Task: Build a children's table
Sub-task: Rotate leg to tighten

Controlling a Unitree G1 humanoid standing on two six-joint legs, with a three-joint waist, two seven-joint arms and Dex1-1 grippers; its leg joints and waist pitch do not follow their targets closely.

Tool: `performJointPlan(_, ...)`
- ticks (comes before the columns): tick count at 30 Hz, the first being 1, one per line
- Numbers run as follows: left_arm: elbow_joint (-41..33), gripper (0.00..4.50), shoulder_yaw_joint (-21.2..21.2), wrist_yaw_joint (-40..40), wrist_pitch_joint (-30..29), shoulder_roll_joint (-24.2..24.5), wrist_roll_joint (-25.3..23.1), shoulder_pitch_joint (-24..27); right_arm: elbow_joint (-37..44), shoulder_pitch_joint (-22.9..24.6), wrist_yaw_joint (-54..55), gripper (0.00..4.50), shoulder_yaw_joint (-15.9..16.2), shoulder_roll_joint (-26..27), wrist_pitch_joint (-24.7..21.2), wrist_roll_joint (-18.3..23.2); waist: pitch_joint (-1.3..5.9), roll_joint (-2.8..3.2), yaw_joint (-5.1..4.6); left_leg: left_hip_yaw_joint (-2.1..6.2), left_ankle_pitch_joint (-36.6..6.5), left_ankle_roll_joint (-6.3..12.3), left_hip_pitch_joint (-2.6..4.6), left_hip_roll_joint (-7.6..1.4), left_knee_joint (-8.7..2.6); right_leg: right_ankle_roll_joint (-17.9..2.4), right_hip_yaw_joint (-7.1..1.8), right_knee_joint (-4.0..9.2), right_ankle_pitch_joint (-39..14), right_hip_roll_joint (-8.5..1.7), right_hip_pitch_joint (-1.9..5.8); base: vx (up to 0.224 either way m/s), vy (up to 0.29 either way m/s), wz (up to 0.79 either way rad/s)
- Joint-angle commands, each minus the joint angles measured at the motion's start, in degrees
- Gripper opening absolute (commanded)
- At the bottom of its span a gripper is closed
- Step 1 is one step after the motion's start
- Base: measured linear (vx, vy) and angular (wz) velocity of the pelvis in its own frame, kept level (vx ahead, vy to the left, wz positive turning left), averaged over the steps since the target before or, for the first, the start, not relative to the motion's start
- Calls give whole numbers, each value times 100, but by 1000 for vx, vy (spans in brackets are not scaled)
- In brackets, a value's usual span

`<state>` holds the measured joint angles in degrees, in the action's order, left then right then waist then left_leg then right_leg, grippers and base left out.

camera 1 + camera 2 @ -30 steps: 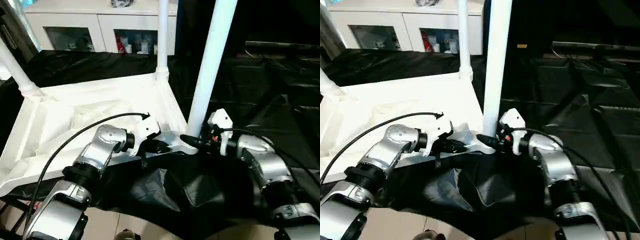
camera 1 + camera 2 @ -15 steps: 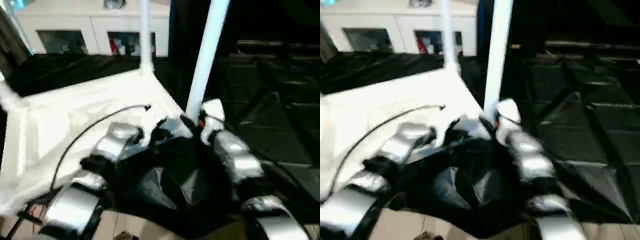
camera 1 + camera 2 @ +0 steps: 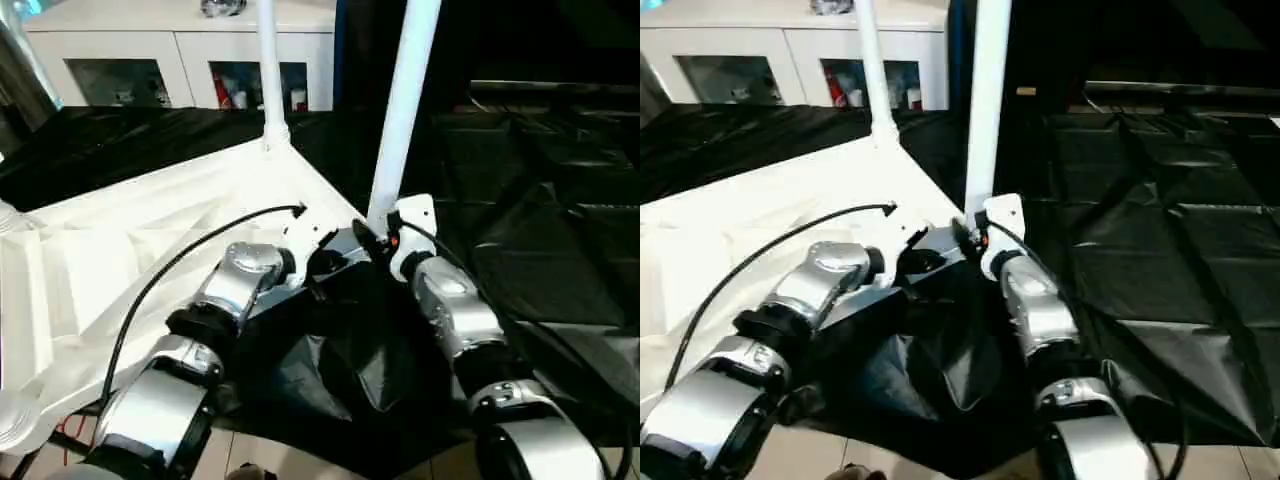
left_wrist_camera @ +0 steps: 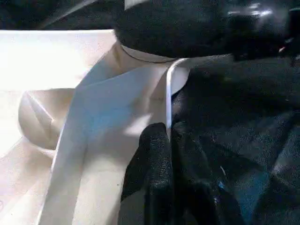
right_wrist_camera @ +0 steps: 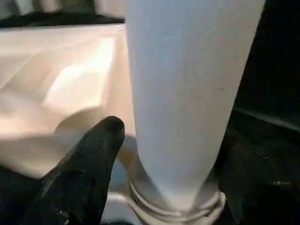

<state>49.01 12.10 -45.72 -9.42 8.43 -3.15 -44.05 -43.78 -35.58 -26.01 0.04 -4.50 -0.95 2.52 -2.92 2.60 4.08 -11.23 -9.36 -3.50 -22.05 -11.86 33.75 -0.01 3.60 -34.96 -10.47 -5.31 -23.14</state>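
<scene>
Table top (image 3: pixel 150 240): inverted on the black-draped counter (image 3: pixel 540 200), its near corner between my two pincers.
Leg (image 3: pixel 400 110): upright in that corner socket, straight ahead of my right pincer (image 3: pixel 372 240), whose fingers stand apart beside the base, not clamped.
Left pincer (image 4: pixel 169 154): fingers together, pinching the top's thin rim.
Advice: steady the rim, press the leg fully home.

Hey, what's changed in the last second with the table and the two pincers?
The camera view shifted. The right pincer swung round: it now meets the base of the near white tapered tube leg from the robot's side instead of from the right. The left pincer stays shut on the rim of the white plastic table top; that leg stays standing in its socket.
</scene>
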Motion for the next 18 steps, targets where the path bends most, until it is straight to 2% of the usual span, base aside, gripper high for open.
performJointPlan(1, -363, 0, 18, -378, 408, 110, 120, 58, 124, 218, -1078, 316, 565, -51, -229, -18, 411, -24, 32, 86, -1310, 282, 75, -98, -385, -1381, -188, 396, -579, -278, 320, 0, 0, 0)
performJointPlan(3, -444, 0, 64, -633, 477, 223, 139, 142, 257, 275, -1478, 316, 624, -233, -274, 41, 411, -51, 28, 70, -1249, 374, 77, -100, -371, -1440, -186, 383, -451, -264, 324, 0, 0, 0)
performJointPlan(6, -682, 0, 177, -1273, 586, 486, 220, 326, 509, 406, -2287, 316, 741, -643, -308, 147, 408, -43, 46, 64, -1281, 410, 81, -123, -367, -1493, -183, 379, -563, -271, 316, 0, 0, 0)
performJointPlan(11, -950, 0, 281, -1907, 591, 724, 337, 487, 673, 478, -2923, 316, 788, -936, -321, 271, 387, -31, 83, 66, -1540, 286, 114, -148, -398, -1486, -189, 406, -1000, -276, 276, 0, 0, 0)
performJointPlan(16, -1077, 0, 295, -2298, 610, 982, 351, 585, 952, 582, -3571, 316, 905, -1256, -465, 336, 400, -48, 142, 57, -1404, 285, 123, -152, -387, -1500, -200, 376, -794, -274, 264, 0, 0, 0)
performJointPlan(17, -1096, 0, 288, -2347, 600, 1022, 367, 594, 990, 596, -3647, 316, 929, -1297, -492, 348, 398, -71, 148, 55, -1354, 299, 108, -149, -386, -1495, -200, 367, -761, -275, 271, 0, 0, 0)
performJointPlan(18, -1115, 0, 283, -2381, 591, 1046, 379, 602, 1013, 604, -3698, 316, 939, -1319, -510, 357, 402, -60, 159, 60, -1335, 298, 111, -157, -389, -1484, -202, 362, -761, -288, 272, 0, 0, 0)
